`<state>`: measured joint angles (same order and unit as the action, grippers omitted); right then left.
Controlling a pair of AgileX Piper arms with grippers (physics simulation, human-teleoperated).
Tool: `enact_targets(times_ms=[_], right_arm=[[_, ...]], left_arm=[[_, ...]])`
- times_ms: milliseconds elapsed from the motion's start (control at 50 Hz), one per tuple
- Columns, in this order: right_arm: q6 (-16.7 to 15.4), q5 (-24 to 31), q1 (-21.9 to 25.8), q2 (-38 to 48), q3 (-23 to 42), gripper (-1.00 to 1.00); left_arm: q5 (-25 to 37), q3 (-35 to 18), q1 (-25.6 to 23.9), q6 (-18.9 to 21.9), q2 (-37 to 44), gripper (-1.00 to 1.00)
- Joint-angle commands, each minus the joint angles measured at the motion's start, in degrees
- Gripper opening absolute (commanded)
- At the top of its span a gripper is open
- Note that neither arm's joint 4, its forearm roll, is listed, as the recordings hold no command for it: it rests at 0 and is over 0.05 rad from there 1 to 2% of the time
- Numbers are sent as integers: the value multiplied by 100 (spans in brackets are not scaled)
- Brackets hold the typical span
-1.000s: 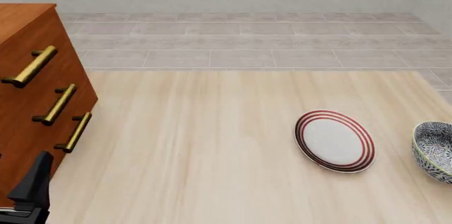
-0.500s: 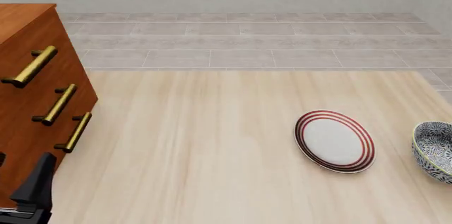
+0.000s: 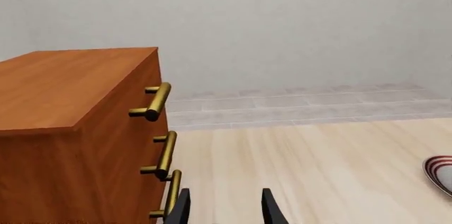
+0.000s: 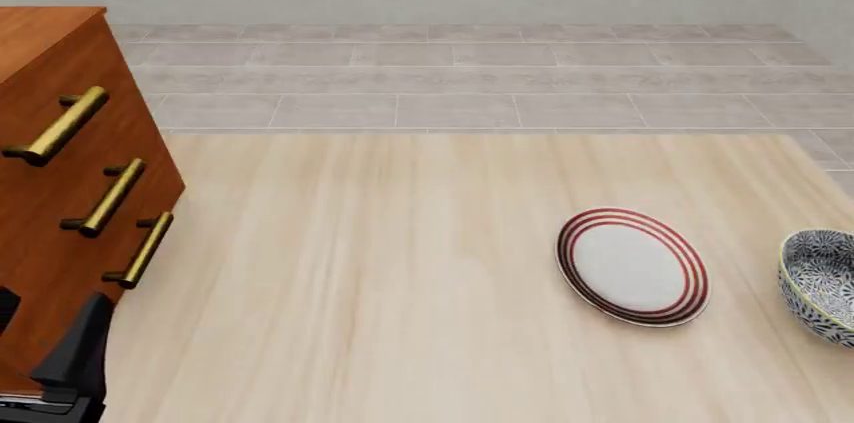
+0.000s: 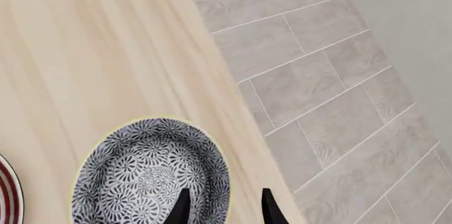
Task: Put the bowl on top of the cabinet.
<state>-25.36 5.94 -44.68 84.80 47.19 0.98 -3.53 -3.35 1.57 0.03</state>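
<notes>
Risk, as I judge it: the glazed ceramic bowl [image 5: 150,173], deep and round with blue-and-white floral pattern, sits at the tabletop's [image 4: 400,273] right edge, so my right gripper [image 5: 223,203], parted and empty over its rim, could nudge it off; cabinet [image 4: 60,173], reddish-brown wood with brass bar handles, stands far left beside my open, empty left gripper [image 3: 223,208]; red-ringed flat plate [image 4: 631,265] lies between

Left gripper [image 3: 224,208] parted, two dark fingertips [image 3: 181,209] poking into the left wrist view with a clear gap between them, nothing held. In the front view, only a dark wedge of the left arm [image 4: 78,363] visible at the lower left corner, low and near the frame edge. Right gripper [image 5: 224,207] likewise parted and holding nothing, fingers pointed steeply downward, just the two tips [image 5: 270,208] showing. Right arm out of the front view altogether.
</notes>
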Motion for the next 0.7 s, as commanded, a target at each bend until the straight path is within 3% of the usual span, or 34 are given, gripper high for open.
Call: enact_targets(times_ms=[20,700], right_arm=[[-32,-139,15,353,-51,100],[-187,-596,-197,1347,-22,100]], left_arm=[[-9,22,13,3,0,100],[-38,71,12,-6,-1,100]])
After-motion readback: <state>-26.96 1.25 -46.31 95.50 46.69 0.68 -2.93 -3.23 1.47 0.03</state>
